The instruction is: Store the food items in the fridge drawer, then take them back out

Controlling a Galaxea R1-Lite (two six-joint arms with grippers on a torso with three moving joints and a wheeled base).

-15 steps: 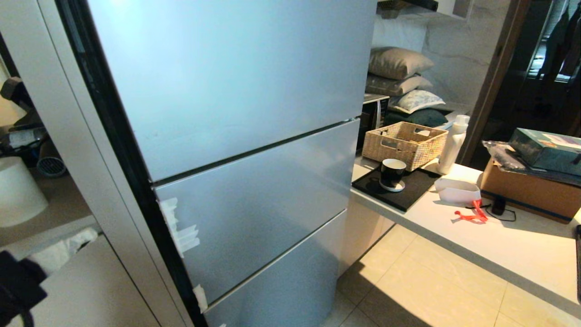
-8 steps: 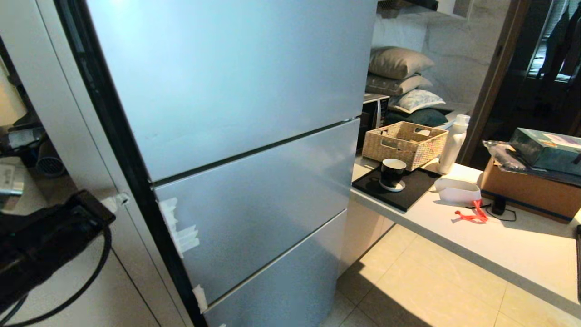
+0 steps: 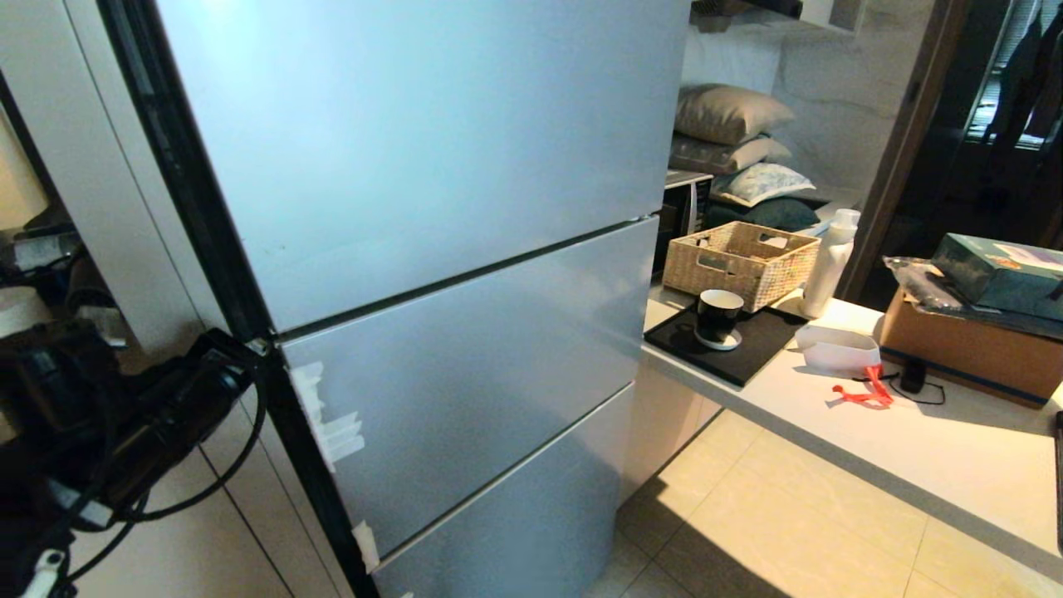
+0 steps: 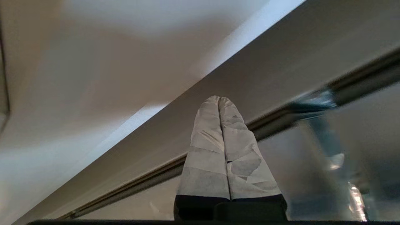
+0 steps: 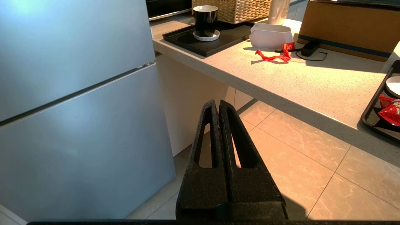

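The fridge (image 3: 432, 166) stands closed, showing only its silver-blue outer panels. The fridge drawer is out of view. My left gripper (image 3: 259, 345) is raised beside the fridge's black left edge, at the seam between the top and middle panels. In the left wrist view its white-taped fingers (image 4: 207, 131) are pressed together, so the left gripper (image 4: 219, 98) is shut and empty, close to the seam (image 4: 312, 104). My right gripper (image 5: 217, 101) hangs low and shut over the floor tiles, holding nothing.
A white cabinet (image 3: 208, 515) adjoins the fridge on the left. On the right a counter (image 3: 930, 457) carries a black tray (image 3: 747, 349) with a cup (image 3: 718, 318), a wicker basket (image 3: 742, 264), a white bottle (image 3: 830, 262) and a cardboard box (image 3: 972, 349). Red packets (image 5: 389, 109) lie in another tray.
My left arm has swung over from the lower-left corner to the fridge's left edge at the upper seam. The right arm has stayed still.
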